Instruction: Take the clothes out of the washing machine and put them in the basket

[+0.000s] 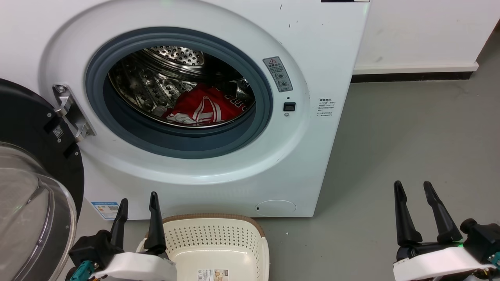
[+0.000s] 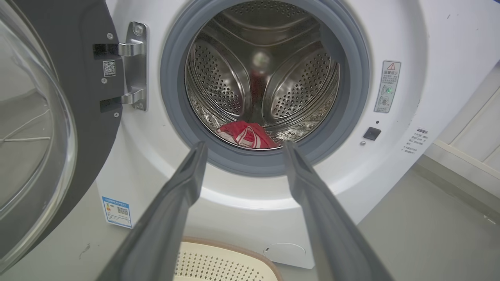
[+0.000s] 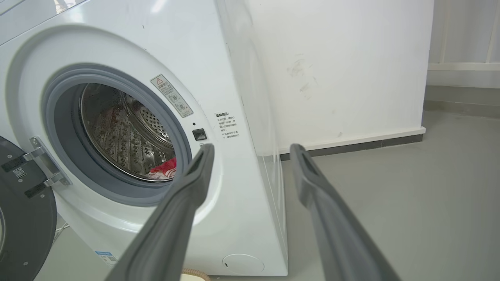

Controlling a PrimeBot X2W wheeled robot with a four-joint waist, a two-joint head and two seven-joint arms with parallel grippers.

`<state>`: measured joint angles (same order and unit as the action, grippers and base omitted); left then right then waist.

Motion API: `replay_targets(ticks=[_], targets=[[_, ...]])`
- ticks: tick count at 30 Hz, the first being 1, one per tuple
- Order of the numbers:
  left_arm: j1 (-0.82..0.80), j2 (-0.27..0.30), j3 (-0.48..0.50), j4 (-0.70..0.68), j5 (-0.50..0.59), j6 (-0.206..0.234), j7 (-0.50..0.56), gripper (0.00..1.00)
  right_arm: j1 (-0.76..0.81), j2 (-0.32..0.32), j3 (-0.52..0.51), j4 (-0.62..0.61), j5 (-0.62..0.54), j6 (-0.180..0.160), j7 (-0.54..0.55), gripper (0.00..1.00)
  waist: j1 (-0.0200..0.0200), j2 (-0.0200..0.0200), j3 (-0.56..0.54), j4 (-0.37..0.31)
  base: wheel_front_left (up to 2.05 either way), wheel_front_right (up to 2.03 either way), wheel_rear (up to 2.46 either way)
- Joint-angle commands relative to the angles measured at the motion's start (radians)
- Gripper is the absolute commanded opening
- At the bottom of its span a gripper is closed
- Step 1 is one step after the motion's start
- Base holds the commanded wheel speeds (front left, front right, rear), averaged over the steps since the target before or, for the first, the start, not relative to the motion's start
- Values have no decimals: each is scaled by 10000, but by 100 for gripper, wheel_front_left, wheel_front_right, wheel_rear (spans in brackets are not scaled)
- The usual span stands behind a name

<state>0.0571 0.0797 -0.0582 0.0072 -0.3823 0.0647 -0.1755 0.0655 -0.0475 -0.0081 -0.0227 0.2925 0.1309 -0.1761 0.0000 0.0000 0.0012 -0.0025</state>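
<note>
Left claw (image 1: 138, 197) & right claw (image 1: 413, 183), nearest, both spread, empty. Cream perforated plastic basket (image 1: 213, 216), brown rim, sits just beside left claw, before white front-loading washing machine (image 1: 312, 58). Head view shows its bottom sticker, left wrist view its rim. Crumpled red jersey (image 1: 203, 105) w/ white-striped trim lies low in perforated steel drum (image 2: 234, 78). Right wrist view adds white wall (image 3: 332, 78).

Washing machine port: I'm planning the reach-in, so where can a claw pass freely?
Open room lies above the red jersey, inside the grey port rim. Bare floor stretches right of the washing machine. Crowded lower left: door, basket and left claw.
</note>
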Motion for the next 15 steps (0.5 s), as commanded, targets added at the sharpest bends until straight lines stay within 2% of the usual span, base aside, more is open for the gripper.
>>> replay_targets(ticks=[1, 15], targets=[[53, -6, 16, -90, 339, -15, -122, 100, 39, -45, 14, -172, -365, -3, -116, 100, 0, 0, 6, -3, 0, 0, 0], [195, -151, 154, -97, 1484, -90, -418, 100, 175, -44, -1, -388, -1461, -3, -398, 100, 0, 0, 49, 12, 0, 0, 0]])
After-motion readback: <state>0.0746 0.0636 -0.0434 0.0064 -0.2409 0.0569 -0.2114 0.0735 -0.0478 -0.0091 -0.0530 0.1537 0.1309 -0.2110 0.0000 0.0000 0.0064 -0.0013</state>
